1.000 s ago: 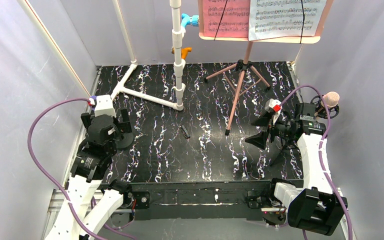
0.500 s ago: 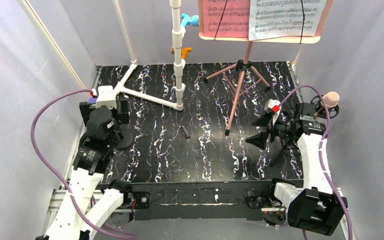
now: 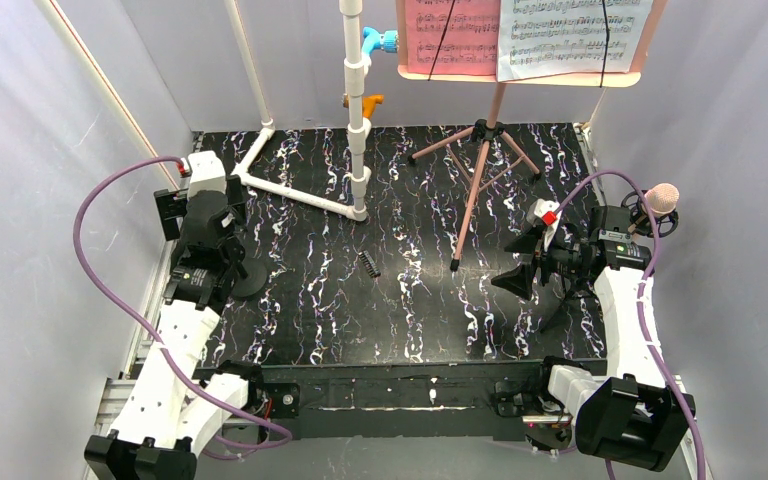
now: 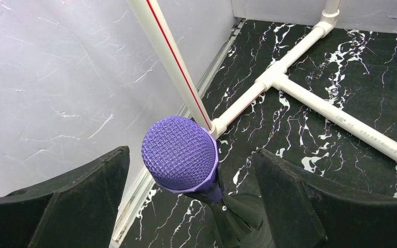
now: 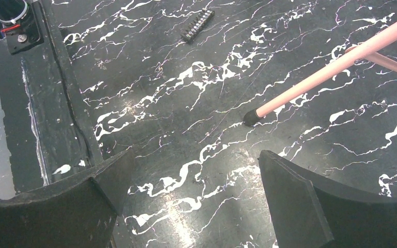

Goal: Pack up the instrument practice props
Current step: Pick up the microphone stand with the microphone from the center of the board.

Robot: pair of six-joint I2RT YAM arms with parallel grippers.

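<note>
The pink tripod music stand (image 3: 480,170) stands at the back right. Its desk (image 3: 520,75) holds a pink page (image 3: 450,35) and a white page (image 3: 570,35). A purple mesh-headed microphone (image 4: 180,153) stands on a black stand at the left wall. My left gripper (image 4: 191,155) is open, with one finger on each side of the purple head and not touching it. In the top view the left gripper (image 3: 205,212) hides that microphone. A beige-pink microphone (image 3: 663,197) stands at the right wall. My right gripper (image 3: 522,262) is open and empty, well above the table (image 5: 194,155) near the stand's front foot (image 5: 249,118).
The white pipe frame (image 3: 357,110) with blue and orange fittings stands at the back left; its base pipes (image 4: 310,98) lie just beyond my left gripper. A small black comb-like clip (image 3: 368,263) lies mid-table and also shows in the right wrist view (image 5: 196,26). Grey walls close both sides.
My left arm has swung toward the back left wall, bringing the open gripper over the purple microphone. The right arm has not moved.
</note>
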